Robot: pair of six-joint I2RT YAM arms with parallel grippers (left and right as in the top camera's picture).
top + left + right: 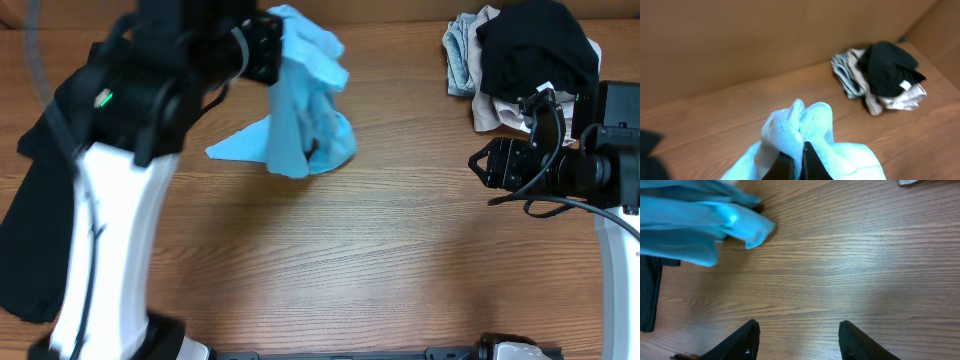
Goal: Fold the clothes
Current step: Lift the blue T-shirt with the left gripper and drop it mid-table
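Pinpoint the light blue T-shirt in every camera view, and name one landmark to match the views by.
Overhead: the light blue cloth T-shirt hangs upper centre-left.
Left wrist: bottom centre, bunched around the shut left gripper.
Right wrist: upper left.
Landmark: the black-topped clothes heap, top right overhead, right of centre in left wrist; not clear in right wrist.
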